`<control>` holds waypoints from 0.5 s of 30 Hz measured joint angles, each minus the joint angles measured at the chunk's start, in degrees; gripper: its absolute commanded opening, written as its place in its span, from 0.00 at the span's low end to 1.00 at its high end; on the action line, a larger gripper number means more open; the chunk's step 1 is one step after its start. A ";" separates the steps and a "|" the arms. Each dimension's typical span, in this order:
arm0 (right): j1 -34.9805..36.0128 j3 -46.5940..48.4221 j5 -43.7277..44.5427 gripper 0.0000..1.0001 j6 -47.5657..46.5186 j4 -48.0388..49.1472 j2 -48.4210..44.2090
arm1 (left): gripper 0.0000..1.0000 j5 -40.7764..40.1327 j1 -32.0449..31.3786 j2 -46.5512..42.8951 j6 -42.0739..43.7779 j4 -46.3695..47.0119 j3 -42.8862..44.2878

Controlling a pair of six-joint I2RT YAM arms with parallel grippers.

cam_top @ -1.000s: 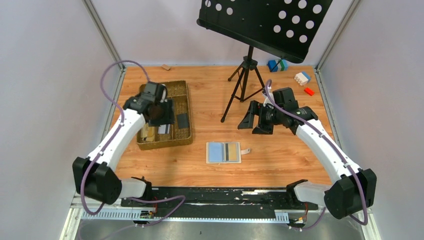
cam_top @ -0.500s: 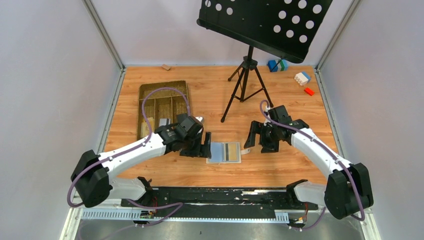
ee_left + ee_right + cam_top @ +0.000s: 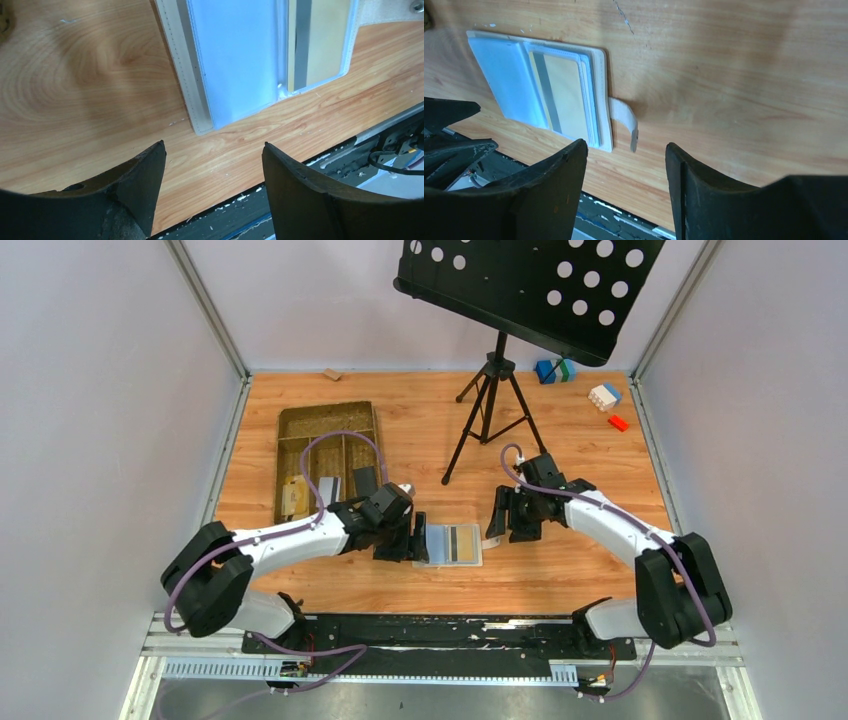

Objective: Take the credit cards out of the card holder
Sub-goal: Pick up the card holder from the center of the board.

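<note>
The cream card holder (image 3: 449, 544) lies open flat on the table, light blue inside (image 3: 235, 55). Its right pocket holds a tan-yellow credit card with a grey stripe (image 3: 463, 543) (image 3: 322, 40) (image 3: 566, 95). The closure tab (image 3: 630, 125) sticks out to the right. My left gripper (image 3: 410, 539) (image 3: 212, 150) hovers open just off the holder's left edge. My right gripper (image 3: 503, 517) (image 3: 626, 145) is open over the table beside the tab. Neither has anything between its fingers. A black card (image 3: 366, 480) and a silver-grey card (image 3: 328, 487) lie in the woven tray (image 3: 327, 413).
A music stand's tripod (image 3: 490, 405) stands behind the holder, its black desk overhanging the back. Coloured blocks (image 3: 605, 395) lie at the back right and a small wooden piece (image 3: 331, 374) at the back left. A black rail (image 3: 440, 630) runs along the near edge.
My left arm swung from over the tray to the holder's left edge. My right arm dropped toward me and left, ending beside the closure tab. The holder has not moved.
</note>
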 measured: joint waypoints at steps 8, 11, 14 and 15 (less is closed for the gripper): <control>0.11 -0.02 -1.66 0.31 0.00 5.25 5.42 | 0.73 0.81 0.00 3.91 -2.29 2.12 -0.07; 0.11 -0.66 -2.49 0.13 0.09 6.71 6.10 | 0.71 0.61 0.00 4.26 -3.61 2.95 -0.07; 0.11 -1.14 -2.84 0.07 -0.31 6.67 6.10 | 0.70 0.44 0.00 5.31 -4.83 4.07 -0.04; 0.11 -1.14 -2.82 0.07 -0.52 6.49 6.08 | 0.70 0.46 0.00 5.88 -5.18 4.42 0.00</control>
